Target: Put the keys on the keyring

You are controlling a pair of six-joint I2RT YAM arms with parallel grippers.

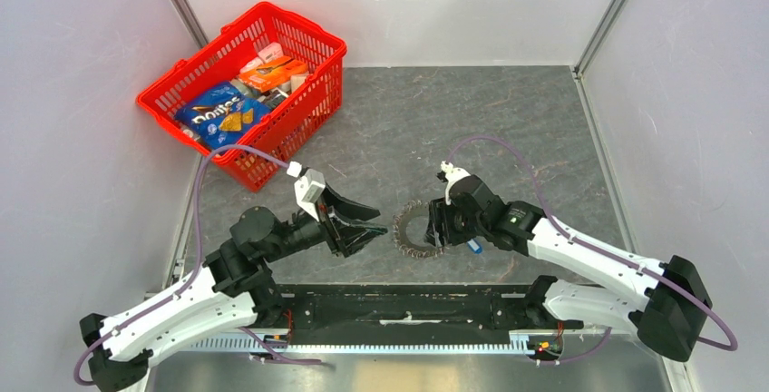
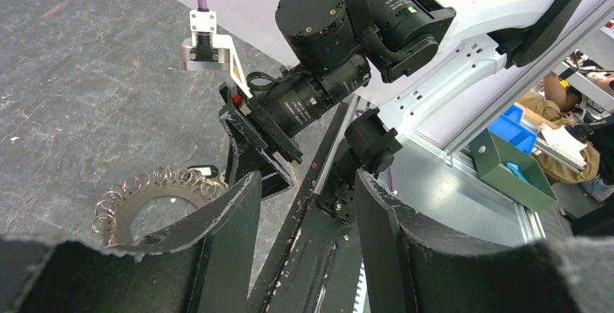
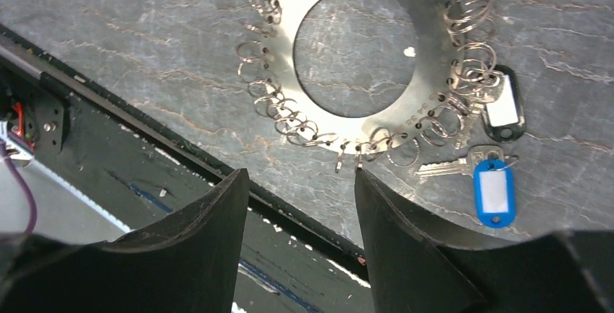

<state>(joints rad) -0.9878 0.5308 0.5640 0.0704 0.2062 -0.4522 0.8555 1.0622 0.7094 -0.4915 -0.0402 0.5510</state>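
1. Right gripper (image 3: 298,182), jaws parted and holding nothing, hovers at the near rim of a flat silvery metal disc (image 3: 427,74) fringed with small wire split rings, mid-frame in the top view.
2. A small silver key (image 3: 443,169) with a blue plastic tag (image 3: 494,191) lies just right of the disc. A black tag (image 3: 503,109) sits beside it, possibly hooked to a ring.
3. Left gripper (image 2: 308,182), likewise open and empty, faces the disc from the left.
4. A red plastic basket (image 1: 313,102) of groceries stands upper left.

Ahead of the right jaws, the disc (image 3: 434,59) is silvery, rimmed with pale steel rings (image 3: 289,121). Beside it the key (image 3: 443,170) is silver, its blue tag (image 3: 494,191) white-windowed; the black tag (image 3: 505,110) has a white label. The table (image 3: 145,38) is grey, veined with rust. The fingers (image 3: 195,255) are black.
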